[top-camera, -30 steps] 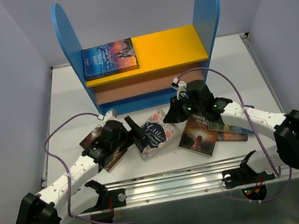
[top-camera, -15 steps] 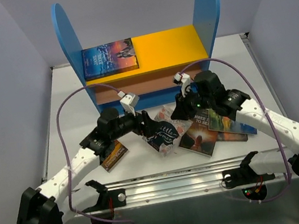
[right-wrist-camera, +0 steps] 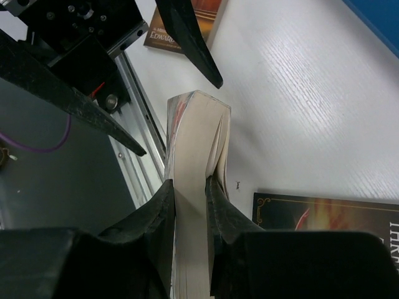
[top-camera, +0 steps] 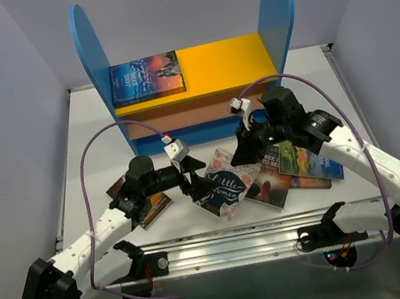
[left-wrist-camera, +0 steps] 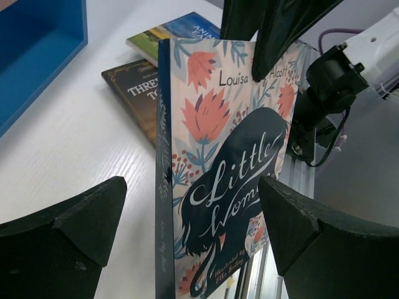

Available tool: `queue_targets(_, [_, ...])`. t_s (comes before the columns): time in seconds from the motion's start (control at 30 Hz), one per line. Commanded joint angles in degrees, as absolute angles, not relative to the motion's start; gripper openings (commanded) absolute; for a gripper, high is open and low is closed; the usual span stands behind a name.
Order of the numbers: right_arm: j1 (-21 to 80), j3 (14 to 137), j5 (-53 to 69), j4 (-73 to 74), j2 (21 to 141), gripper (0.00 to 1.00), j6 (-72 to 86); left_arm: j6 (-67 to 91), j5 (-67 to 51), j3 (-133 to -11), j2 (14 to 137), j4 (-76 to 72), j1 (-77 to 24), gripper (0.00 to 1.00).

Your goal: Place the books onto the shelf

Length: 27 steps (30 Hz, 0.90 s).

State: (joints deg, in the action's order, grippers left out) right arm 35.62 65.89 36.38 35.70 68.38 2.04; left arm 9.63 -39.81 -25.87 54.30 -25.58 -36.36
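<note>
Swung in since a second ago, the wide-open, empty left end effector (top-camera: 196,181) straddles the floral book (top-camera: 225,185) in front of the shelf (top-camera: 226,64), which the right end effector (top-camera: 240,152) pinches by one edge; it could fan open and slip.

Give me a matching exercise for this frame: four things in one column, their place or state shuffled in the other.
1. Little Women book
2. blue-purple book
3. dark brown book
4. left gripper

A. flat on the table
B. jaws wide open
C. on the shelf's yellow top board
D. clamped by the right gripper

Pairs: 1-D, 2-C, 3-A, 4-B
</note>
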Motion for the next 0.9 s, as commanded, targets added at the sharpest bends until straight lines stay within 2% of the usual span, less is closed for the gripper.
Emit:
queue_targets(0.0, [35.6,71.2,41.0,34.8,66.5,0.01,1.8,8.8,-45.5,-24.9,54.7,-32.1,-36.9,0.99])
queue_targets(0.3, [35.6,75.1,43.2,33.9,68.8,0.01,0.7,10.4,-45.3,-25.3,56.3,-32.7,-41.0,0.99])
queue_targets(0.37, [35.6,75.7,44.1,34.0,68.8,0.01,-1.4,10.7,-45.6,-25.3,55.1,-33.0,-41.1,0.9])
queue_targets(0.4, [35.6,75.8,44.0,34.0,68.8,0.01,-1.3,10.7,-46.1,-25.5,54.8,-33.1,-41.1,0.8])
queue_targets(0.43, [35.6,76.0,43.8,34.1,68.9,0.01,-1.4,10.7,-46.5,-26.0,54.5,-33.2,-41.2,0.48])
queue_targets(0.5, [35.6,76.1,42.4,34.2,69.0,0.01,-1.1,12.0,-45.7,-26.7,54.1,-33.1,-41.2,0.06])
queue_targets(0.53, [35.6,76.2,39.7,34.4,69.0,0.01,-0.7,12.7,-45.0,-27.4,54.2,-33.1,-41.2,0.0])
queue_targets(0.57, [35.6,76.5,37.6,34.5,69.2,0.01,-0.3,14.7,-42.9,-27.7,54.4,-33.0,-41.2,0.0])
queue_targets(0.6, [35.6,76.8,34.2,34.5,69.0,0.07,0.3,15.5,-41.8,-28.2,54.6,-32.7,-41.2,0.0])
queue_targets(0.63, [35.6,77.1,26.6,34.5,68.8,0.2,3.6,16.6,-39.3,-29.3,54.8,-32.2,-41.2,0.0])
queue_targets(0.7, [35.6,77.4,19.5,34.7,67.5,0.4,5.8,20.3,-36.8,-30.7,54.7,-30.9,-41.2,0.0])
queue_targets(0.73, [35.6,77.3,13.5,34.7,66.7,0.66,7.9,22.0,-34.7,-31.6,53.6,-30.8,-41.2,0.0])
queue_targets(0.77, [35.6,77.2,10.6,34.7,64.8,0.99,9.2,23.5,-33.3,-32.1,52.9,-30.8,-41.2,0.0])
queue_targets(0.87, [35.6,75.9,-2.7,34.8,60.9,1.0,13.9,28.8,-26.3,-34.4,47.8,-29.8,-41.6,0.0])
